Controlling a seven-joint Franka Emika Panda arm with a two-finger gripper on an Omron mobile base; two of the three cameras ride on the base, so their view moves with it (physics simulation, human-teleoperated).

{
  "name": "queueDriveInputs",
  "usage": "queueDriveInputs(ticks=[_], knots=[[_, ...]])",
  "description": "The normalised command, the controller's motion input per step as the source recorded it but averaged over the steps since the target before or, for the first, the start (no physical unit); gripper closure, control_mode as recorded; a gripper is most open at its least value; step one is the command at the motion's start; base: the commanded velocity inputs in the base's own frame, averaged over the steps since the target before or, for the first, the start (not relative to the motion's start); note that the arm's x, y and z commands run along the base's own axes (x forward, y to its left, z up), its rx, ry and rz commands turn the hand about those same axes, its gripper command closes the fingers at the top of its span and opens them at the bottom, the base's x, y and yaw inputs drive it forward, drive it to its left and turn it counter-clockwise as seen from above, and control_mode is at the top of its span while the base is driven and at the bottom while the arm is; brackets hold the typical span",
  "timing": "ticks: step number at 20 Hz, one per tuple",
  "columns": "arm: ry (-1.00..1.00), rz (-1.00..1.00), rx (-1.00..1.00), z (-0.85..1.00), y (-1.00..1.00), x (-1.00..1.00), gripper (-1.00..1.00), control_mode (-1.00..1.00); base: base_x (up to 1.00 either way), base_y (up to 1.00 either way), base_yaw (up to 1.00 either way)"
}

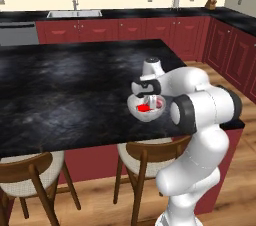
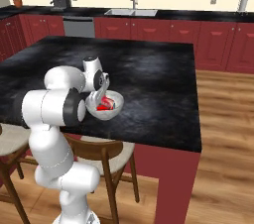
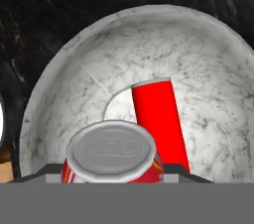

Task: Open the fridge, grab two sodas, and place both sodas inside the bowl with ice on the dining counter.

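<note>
The tool (image 1: 148, 101) hangs over the bowl with ice (image 1: 136, 111) in the left base view, pointing down into it, and a red soda can (image 1: 145, 108) shows just under it. The bowl is small, round and whitish-grey, and it stands on the glossy black marbled bench (image 1: 70, 90), near the edge closest to the robot. Two wooden stools (image 1: 145, 157) with pale seats stand under this edge, and a sink (image 1: 74, 13) lies in the far wall counter.

In the right base view the tool (image 2: 102, 94) is again above the bowl (image 2: 117, 105) on the bench (image 2: 149, 84), with red (image 2: 105, 103) visible inside the bowl. A stool (image 2: 106, 156) is below, next to the arm.

In the hand view one can (image 3: 113, 153) with a silver top sits directly at the tool, seen end-on, so the tool is grasping it (the finger tips themselves are hidden behind it). A second red can (image 3: 158, 119) lies just beside it on the marbled inside of the bowl (image 3: 208, 69). The rim of the bowl surrounds both cans, and the black bench (image 3: 30, 15) shows outside it.
</note>
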Motion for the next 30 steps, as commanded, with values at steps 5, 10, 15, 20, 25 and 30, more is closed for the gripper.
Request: queueDriveInputs(ticks=[5,10,15,20,25,30], knots=[[0.04,0.06,-0.07,-0.12,0.04,0.07,1.0,-1.0,0.0,0.0,0.0],[0.05,0.06,-0.07,-0.13,0.13,0.09,1.0,-1.0,0.0,0.0,0.0],[0.05,0.07,-0.05,-0.06,0.1,0.15,1.0,-1.0,0.0,0.0,0.0],[0.03,0.11,-0.01,-0.01,0.0,0.18,1.0,-1.0,0.0,0.0,0.0],[0.02,0.12,0.0,-0.02,0.0,0.16,-1.0,-1.0,0.0,0.0,0.0],[0.0,0.1,0.0,0.01,0.0,0.05,-1.0,-1.0,0.0,0.0,0.0]])
